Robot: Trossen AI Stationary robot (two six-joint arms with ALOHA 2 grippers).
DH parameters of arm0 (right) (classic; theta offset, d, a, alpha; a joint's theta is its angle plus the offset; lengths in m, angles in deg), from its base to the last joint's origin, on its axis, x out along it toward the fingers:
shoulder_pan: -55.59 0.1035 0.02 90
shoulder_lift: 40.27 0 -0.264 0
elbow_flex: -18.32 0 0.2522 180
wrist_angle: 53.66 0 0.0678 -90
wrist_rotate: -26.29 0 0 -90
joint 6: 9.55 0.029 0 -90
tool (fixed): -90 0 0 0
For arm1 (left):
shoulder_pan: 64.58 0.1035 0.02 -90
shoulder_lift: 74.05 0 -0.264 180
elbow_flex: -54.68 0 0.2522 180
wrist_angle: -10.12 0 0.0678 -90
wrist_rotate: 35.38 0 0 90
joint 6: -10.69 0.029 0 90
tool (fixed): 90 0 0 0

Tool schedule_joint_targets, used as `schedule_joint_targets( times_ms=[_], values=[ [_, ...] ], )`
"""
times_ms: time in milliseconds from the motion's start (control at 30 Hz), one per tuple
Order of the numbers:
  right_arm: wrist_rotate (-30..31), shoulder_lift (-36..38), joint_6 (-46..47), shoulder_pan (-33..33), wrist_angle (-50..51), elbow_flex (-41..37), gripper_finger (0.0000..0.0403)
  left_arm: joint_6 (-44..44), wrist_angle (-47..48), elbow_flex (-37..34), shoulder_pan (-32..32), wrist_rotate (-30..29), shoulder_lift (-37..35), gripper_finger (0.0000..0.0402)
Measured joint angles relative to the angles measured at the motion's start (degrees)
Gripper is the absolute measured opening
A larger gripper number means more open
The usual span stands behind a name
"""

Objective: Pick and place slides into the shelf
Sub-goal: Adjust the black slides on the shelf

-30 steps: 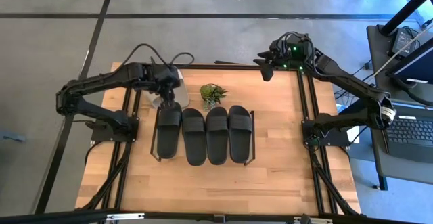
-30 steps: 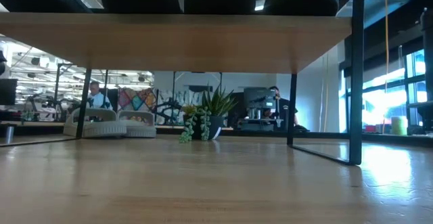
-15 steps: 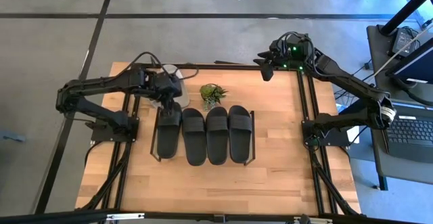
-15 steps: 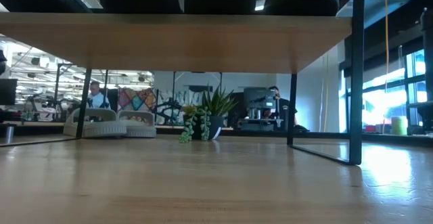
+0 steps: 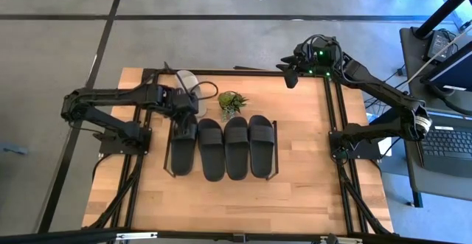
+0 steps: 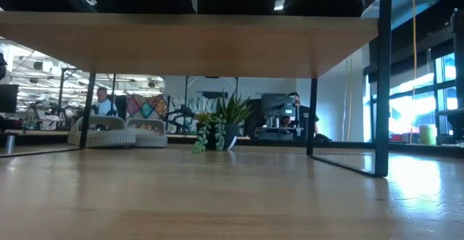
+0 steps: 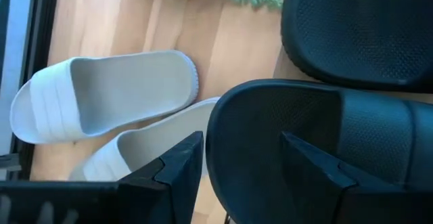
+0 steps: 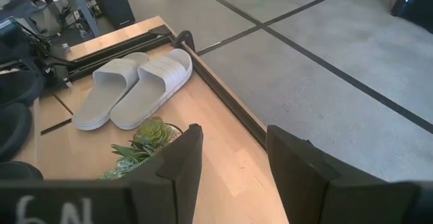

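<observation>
Four black slides (image 5: 222, 147) lie side by side on the shelf (image 5: 274, 158), whose board shows from below in the low view (image 6: 217, 44). Two light grey-white slides (image 5: 187, 81) lie soles down on the table at the far left, also in the right wrist view (image 8: 135, 85) and the left wrist view (image 7: 101, 95). My left gripper (image 5: 184, 110) is open over the far end of the leftmost black slide (image 7: 284, 143). My right gripper (image 8: 233, 163) is open and empty above the table's far right corner (image 5: 291, 73). My left gripper stands open at the far end of the leftmost black slide (image 7: 233, 126), coming from above. One finger (image 7: 181, 162) is just outside the slide's edge and the other (image 7: 311, 166) is over its footbed. I cannot tell whether either touches it.
A small green potted plant (image 5: 231, 102) stands on the table just beyond the shelf, to the right of the white slides. Black rails (image 5: 332, 111) run along the table's sides. Bare tabletop (image 5: 221, 200) lies toward the near edge. People show in the room beyond.
My left gripper has moved toward the table's near edge, from over the white slides to the far end of the leftmost black slide. The white slides now show less covered. The black slides have stayed where they were.
</observation>
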Motion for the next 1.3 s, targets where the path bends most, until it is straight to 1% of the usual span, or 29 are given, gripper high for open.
schedule_joint_targets(
  times_ms=[500,633,800,1033,1200,1300],
  values=[
    [0.0,0.0,0.0,0.0,0.0,0.0,0.0165,-6.9,0.0,0.0,-4.6,0.4,0.0,0.0182],
    [0.0,0.0,0.0,0.0,0.0,0.0,0.0165,-7.5,0.1,0.0,-5.5,0.3,0.0,0.0182],
    [0.0,0.0,0.0,0.0,0.0,0.0,0.0165,-7.7,0.8,1.4,-5.6,0.5,0.0,0.0182],
    [0.0,0.0,0.0,0.0,0.0,0.0,0.0165,-7.8,2.0,1.6,-5.5,0.5,-0.2,0.0182],
    [0.0,0.0,0.0,0.0,0.0,0.0,0.0165,-7.1,2.7,1.6,-5.4,0.4,-1.8,0.0182],
    [0.0,0.0,-0.1,0.0,0.0,0.0,0.0165,-8.7,2.8,2.7,-5.6,0.8,-3.4,0.0182]
  ],
)
